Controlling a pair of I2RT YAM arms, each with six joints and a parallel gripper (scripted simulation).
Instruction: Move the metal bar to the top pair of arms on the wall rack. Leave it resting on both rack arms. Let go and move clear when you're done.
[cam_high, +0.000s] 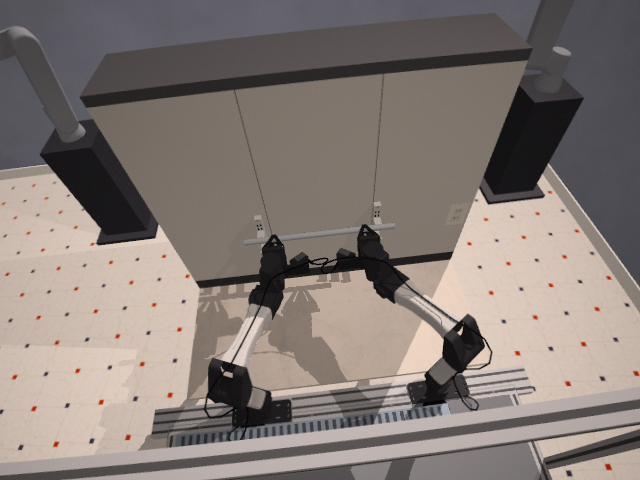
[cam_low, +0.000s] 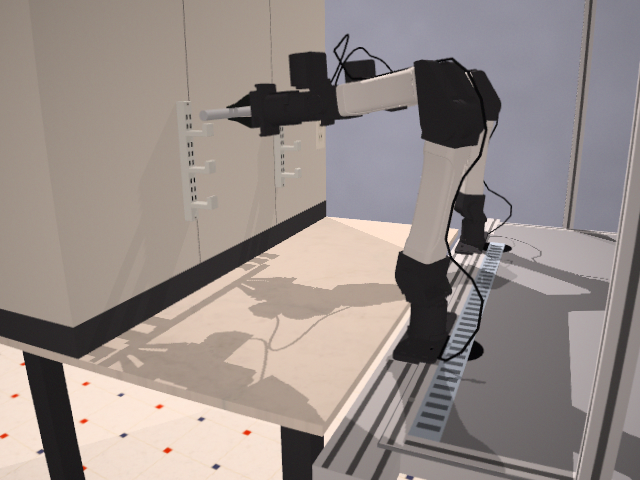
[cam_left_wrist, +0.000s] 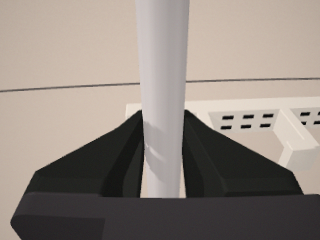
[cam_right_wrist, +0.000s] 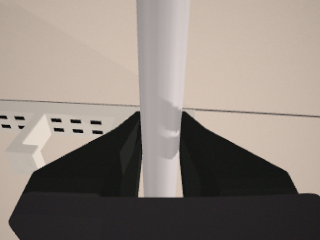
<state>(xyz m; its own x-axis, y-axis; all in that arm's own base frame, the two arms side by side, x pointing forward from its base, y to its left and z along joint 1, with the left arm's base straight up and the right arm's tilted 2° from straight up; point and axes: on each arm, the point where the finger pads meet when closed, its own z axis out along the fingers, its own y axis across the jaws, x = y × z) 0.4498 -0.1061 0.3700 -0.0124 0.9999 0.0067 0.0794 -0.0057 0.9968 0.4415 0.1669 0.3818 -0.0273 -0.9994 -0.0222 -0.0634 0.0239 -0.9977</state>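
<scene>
The grey metal bar (cam_high: 320, 234) (cam_low: 206, 114) (cam_left_wrist: 162, 50) (cam_right_wrist: 162, 50) is held roughly level in front of the wall rack (cam_high: 258, 223) (cam_low: 181, 155) (cam_left_wrist: 200, 105) (cam_right_wrist: 75, 111). My left gripper (cam_high: 273, 238) (cam_low: 230, 112) (cam_left_wrist: 163, 119) is shut on it near its left end. My right gripper (cam_high: 364, 228) (cam_right_wrist: 160, 121) is shut on it near its right end; the exterior view hides that gripper. At the near upright, the bar appears slightly above the top rack arm (cam_low: 201, 130), around its upturned tip. No contact shows there. The far top arm is hidden.
Lower rack arms (cam_low: 201, 168) stick out below on the near upright; the far upright (cam_high: 376, 210) (cam_low: 279, 175) also has lower arms. The wall panel (cam_high: 315, 155) stands directly behind the bar. The tabletop (cam_low: 310, 330) lies below both arms. Black cables hang between the wrists.
</scene>
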